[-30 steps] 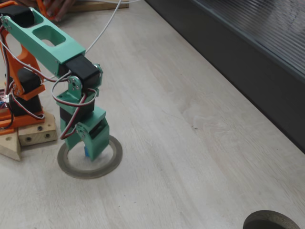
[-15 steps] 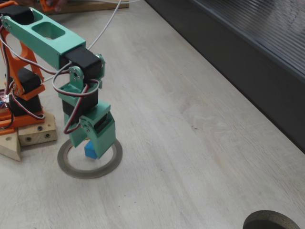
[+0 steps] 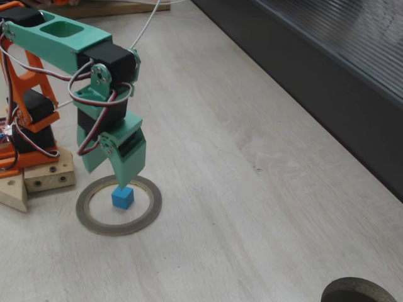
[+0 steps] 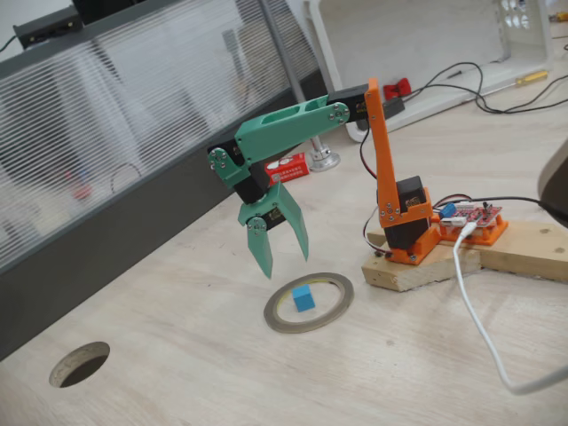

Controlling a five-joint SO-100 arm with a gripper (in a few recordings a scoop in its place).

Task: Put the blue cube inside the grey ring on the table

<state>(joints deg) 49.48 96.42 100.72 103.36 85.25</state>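
The blue cube [image 3: 122, 197] [image 4: 304, 297] rests on the table [image 3: 252, 207] [image 4: 195, 373] inside the grey ring [image 3: 148, 214] [image 4: 339, 303], clear of its rim. My green gripper [image 3: 104, 175] [image 4: 284, 264] hangs open just above the cube, its fingers spread and holding nothing. One fingertip [image 3: 123, 181] points down close over the cube's top.
The arm's orange base [image 3: 25, 126] [image 4: 404, 226] stands on wooden blocks beside the ring. A round hole [image 3: 359, 292] [image 4: 80, 364] is cut in the table some way off. A dark ribbed panel [image 3: 327, 69] [image 4: 106, 177] borders the table. A white cable [image 4: 479, 328] lies near the base.
The gripper has risen above the blue cube, its fingers still spread. The cube still sits free inside the ring.
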